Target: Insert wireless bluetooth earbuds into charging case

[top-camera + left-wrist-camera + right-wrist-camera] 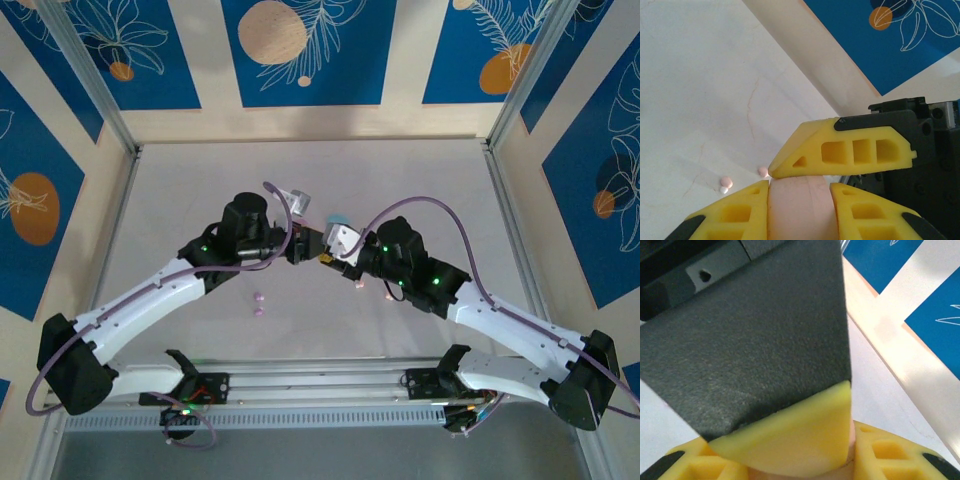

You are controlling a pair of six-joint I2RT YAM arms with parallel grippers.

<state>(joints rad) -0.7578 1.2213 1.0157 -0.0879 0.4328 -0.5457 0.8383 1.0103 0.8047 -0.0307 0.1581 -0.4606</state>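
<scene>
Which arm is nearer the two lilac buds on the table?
Left. The lilac buds lie just on the near side of the left arm, by its wrist; the right arm is farther off to their right.

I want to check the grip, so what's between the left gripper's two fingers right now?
A peach charging case sits there, touching both fingers of the left gripper. The left wrist view shows it.
</scene>
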